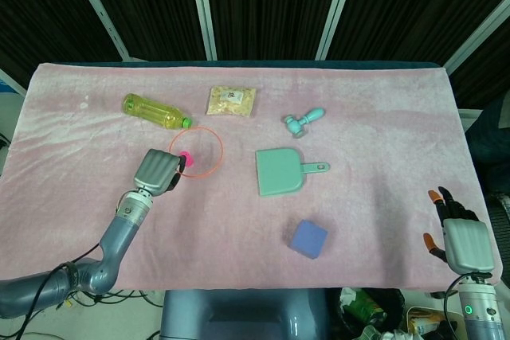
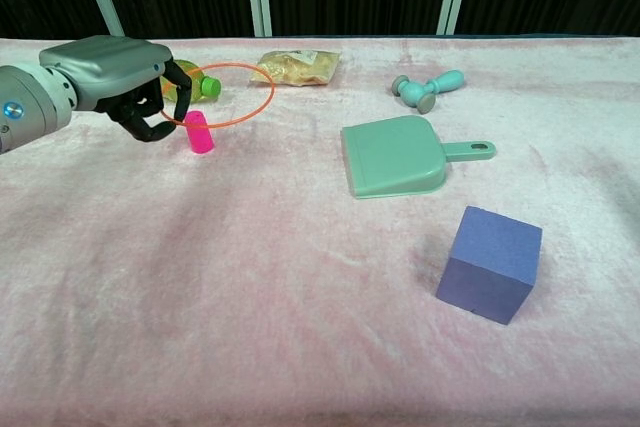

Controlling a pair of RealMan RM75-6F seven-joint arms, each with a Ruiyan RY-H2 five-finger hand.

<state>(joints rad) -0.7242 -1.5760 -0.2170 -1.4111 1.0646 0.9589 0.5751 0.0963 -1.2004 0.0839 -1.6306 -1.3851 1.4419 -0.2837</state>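
My left hand [image 1: 159, 171] [image 2: 120, 77] holds a thin orange ring [image 1: 221, 149] [image 2: 272, 93] by its near-left edge, lifted off the cloth. A small pink peg [image 1: 185, 158] [image 2: 200, 134] stands upright just right of the hand. In the head view the peg shows inside the ring's outline; in the chest view its top meets the ring's front edge. My right hand [image 1: 462, 240] rests at the table's front right corner, fingers apart and holding nothing; only the head view shows it.
A pink cloth [image 1: 382, 117] covers the table. Behind the ring lie a yellow bottle [image 1: 155, 111] [image 2: 205, 85] and a snack bag [image 1: 232, 101] [image 2: 295, 66]. A teal dustpan [image 1: 279, 171] [image 2: 395, 157], teal toy [image 1: 304, 121] [image 2: 428, 89] and blue cube [image 1: 307, 239] [image 2: 490, 262] lie rightward.
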